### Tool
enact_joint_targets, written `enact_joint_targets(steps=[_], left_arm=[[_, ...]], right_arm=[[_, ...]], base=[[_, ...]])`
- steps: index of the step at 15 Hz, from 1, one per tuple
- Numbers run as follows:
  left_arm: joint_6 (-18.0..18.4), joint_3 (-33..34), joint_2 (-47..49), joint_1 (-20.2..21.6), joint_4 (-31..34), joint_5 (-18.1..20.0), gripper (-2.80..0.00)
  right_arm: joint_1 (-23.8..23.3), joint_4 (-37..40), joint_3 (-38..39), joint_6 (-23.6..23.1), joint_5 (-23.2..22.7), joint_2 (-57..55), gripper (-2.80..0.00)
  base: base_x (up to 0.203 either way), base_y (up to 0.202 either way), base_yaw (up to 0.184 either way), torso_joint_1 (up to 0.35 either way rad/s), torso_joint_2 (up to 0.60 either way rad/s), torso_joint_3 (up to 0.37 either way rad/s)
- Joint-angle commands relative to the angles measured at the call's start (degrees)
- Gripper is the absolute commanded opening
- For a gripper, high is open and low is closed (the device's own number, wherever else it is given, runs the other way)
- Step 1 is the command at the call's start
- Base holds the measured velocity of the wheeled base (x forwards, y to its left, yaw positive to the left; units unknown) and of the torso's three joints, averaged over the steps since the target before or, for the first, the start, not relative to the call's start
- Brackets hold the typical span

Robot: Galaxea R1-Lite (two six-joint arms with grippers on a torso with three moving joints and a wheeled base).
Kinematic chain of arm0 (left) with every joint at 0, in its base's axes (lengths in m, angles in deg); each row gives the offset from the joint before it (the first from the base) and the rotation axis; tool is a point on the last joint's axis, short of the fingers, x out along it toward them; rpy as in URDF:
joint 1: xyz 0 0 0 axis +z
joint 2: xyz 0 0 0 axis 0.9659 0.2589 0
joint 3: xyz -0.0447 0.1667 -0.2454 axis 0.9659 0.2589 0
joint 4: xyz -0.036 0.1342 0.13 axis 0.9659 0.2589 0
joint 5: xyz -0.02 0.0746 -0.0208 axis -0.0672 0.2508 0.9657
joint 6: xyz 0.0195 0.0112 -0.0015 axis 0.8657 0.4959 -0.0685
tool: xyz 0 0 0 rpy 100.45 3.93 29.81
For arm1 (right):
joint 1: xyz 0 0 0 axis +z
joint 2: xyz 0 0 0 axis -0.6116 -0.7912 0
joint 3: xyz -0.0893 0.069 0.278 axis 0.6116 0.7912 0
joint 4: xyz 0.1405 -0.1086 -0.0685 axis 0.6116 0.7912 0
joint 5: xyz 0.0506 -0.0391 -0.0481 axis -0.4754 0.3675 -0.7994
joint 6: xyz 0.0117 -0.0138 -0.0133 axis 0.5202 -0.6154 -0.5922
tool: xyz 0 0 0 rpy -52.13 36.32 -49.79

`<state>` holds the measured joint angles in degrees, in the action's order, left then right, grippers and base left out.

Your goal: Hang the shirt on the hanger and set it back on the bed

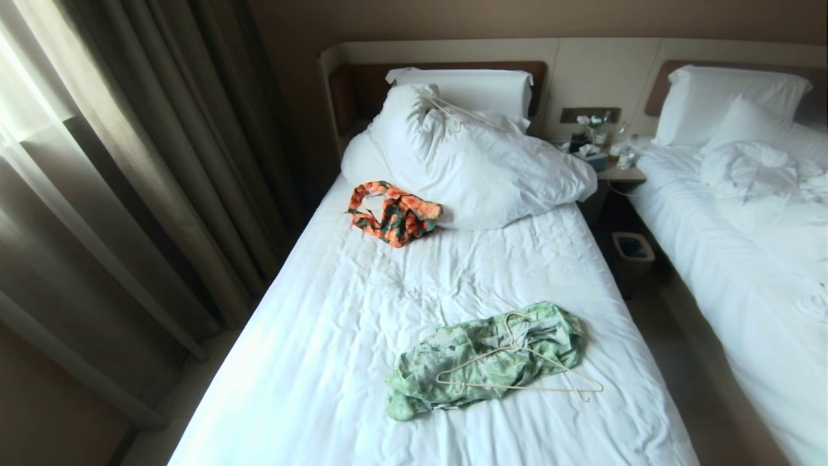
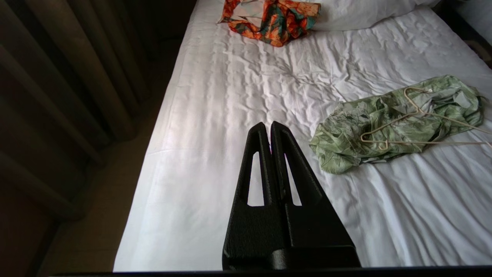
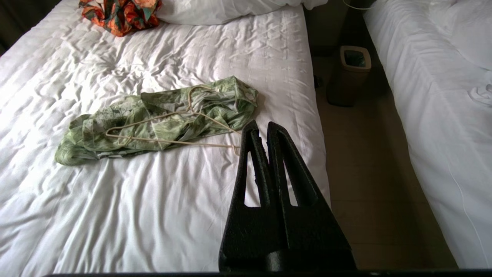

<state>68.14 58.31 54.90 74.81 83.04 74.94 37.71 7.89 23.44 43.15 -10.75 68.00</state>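
Observation:
The green floral shirt (image 1: 453,366) lies crumpled on the near half of the bed (image 1: 323,336), toward its right side. On top of it rests the thin cream hanger (image 1: 517,372), one end reaching past the cloth onto the sheet. Neither arm shows in the head view. My left gripper (image 2: 268,126) is shut and empty, held above the sheet well short of the shirt (image 2: 384,127) and hanger (image 2: 423,130). My right gripper (image 3: 262,126) is shut and empty too, over the bed's right edge, near the hanger (image 3: 173,132) tip and the shirt (image 3: 153,123).
An orange-and-dark-green garment (image 1: 393,213) lies up by the bunched white duvet (image 1: 479,162). Another cream hanger (image 1: 462,113) sits on the duvet. Curtains (image 1: 129,162) hang left of the bed. A bin (image 1: 632,254) and nightstand (image 1: 614,169) stand in the aisle beside a second bed (image 1: 750,213).

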Motion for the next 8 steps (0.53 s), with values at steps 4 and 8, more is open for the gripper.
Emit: enact_joint_targets(steps=[4,8], left_arm=[[0.0,0.0,-0.1,0.0,0.0,0.0,-2.8],[0.0,0.0,-0.1,0.0,0.0,0.0,-2.8]], right_arm=[[0.0,0.0,0.0,-0.1,0.0,0.0,-2.8],[0.0,0.0,0.0,0.1,0.0,0.0,-2.8]], base=[[0.0,0.0,0.0,0.0,0.0,0.0],[0.0,0.0,0.0,0.0,0.0,0.0]])
